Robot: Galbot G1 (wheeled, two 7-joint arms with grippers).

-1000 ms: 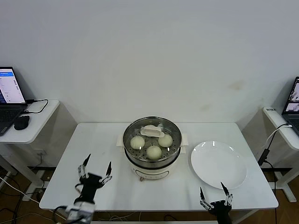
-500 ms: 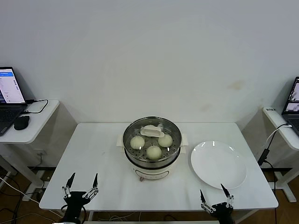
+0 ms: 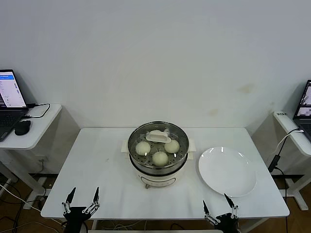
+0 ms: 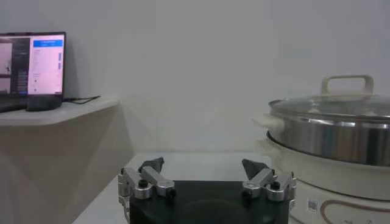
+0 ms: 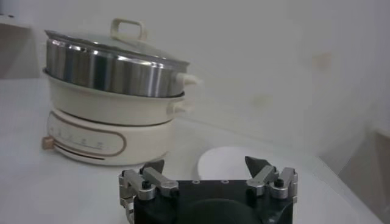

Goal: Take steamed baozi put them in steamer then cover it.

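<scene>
Sitting mid-desk [image 3: 102, 160]: steamer [image 3: 158, 167] with 3 visible baozi [image 3: 160, 158] under glass cover [image 3: 158, 141]; left tool [image 3: 80, 206] and right tool [image 3: 219, 211] parked at near edge, spread wide, empty

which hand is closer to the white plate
Right. The right hand sits at the table's front edge just below the white plate; the left hand is across the table, past the steamer.

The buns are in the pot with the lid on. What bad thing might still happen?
Probably little. The plate lies near the table's front right edge, close to the open right hand; a careless lift might nudge it. The open left hand hangs at the front edge too. The cover looks seated on the steamer, though not surely.
</scene>
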